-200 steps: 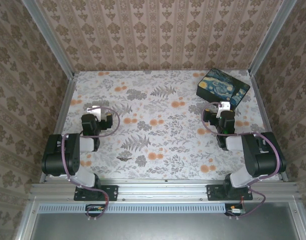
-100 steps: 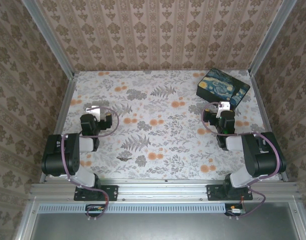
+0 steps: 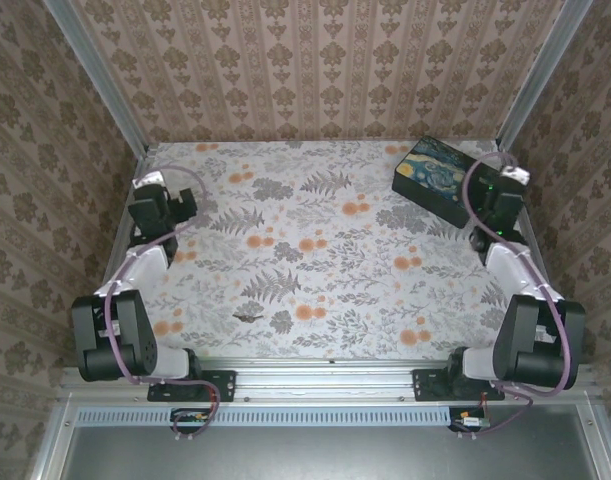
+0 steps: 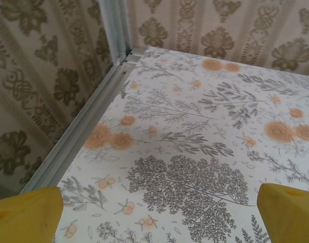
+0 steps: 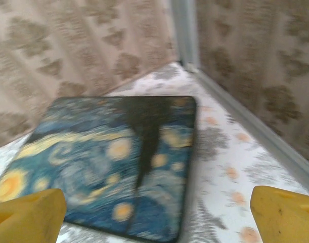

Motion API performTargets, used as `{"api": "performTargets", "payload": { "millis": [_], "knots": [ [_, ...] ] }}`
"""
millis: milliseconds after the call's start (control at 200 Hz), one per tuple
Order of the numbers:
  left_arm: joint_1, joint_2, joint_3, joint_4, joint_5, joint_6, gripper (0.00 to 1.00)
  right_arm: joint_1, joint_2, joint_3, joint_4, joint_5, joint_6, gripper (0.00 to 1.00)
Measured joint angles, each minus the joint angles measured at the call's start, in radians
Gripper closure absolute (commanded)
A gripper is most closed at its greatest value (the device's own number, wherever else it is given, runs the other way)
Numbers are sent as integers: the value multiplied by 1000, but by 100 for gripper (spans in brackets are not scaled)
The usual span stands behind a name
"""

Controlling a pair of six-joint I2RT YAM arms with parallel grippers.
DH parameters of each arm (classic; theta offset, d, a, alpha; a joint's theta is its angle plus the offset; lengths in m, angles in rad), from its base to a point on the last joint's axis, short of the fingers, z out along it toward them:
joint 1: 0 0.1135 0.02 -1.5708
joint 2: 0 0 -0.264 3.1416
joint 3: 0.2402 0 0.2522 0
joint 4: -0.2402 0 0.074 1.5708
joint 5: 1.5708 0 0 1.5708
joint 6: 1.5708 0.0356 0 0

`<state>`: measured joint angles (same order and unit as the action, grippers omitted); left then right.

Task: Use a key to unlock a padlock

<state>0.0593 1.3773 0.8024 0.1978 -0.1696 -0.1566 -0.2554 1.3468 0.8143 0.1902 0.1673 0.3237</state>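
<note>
The left tool (image 4: 157,215) hung open-fingered and empty over the far left corner of the table (image 3: 325,270). The tiny dark sliver I took for the key (image 3: 249,315) lay well behind it near the front edge. Its long axis ran roughly left to right, and it was closer to the left arm. The right tool (image 5: 157,215), fingers (image 5: 285,215) equally wide, hovered by the painted box (image 3: 445,180).

- Left arm (image 3: 110,335): bulky black joint housings joined by white links.
- Right arm (image 3: 540,340): same black-and-white build.
- Purple cable (image 3: 466,192) loops along each arm.
- Black base plates (image 3: 190,385) at the near edge.
- Left gripper (image 4: 157,215) and right gripper (image 5: 157,215): blunt yellow fingertips.
</note>
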Motion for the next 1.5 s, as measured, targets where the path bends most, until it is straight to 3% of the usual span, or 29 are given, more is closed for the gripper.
{"api": "performTargets", "payload": {
  "millis": [195,490,785,955,1085,1325,1395,1500],
  "knots": [
    [-95,-10,108,-273,-11,-92,0,-86,153,132,-195,-113,69,13],
    [-365,-69,138,-518,-27,-125,0,-136,401,336,-352,-257,80,17],
    [-386,-98,201,-603,-69,-109,0,-119,474,383,-358,-447,95,35],
    [-386,-98,217,-612,-87,-89,0,-45,436,304,-306,-501,119,43],
    [-385,-98,217,-612,-90,-83,0,93,346,199,-292,-498,149,44],
    [-385,-105,217,-610,-91,-83,0,465,280,128,-288,-521,235,31],
    [-382,-110,217,-611,-94,-83,0,497,270,145,-335,-541,238,26],
    [-374,-117,217,-611,-97,-83,0,468,245,227,-455,-514,203,23]
  ]
}}
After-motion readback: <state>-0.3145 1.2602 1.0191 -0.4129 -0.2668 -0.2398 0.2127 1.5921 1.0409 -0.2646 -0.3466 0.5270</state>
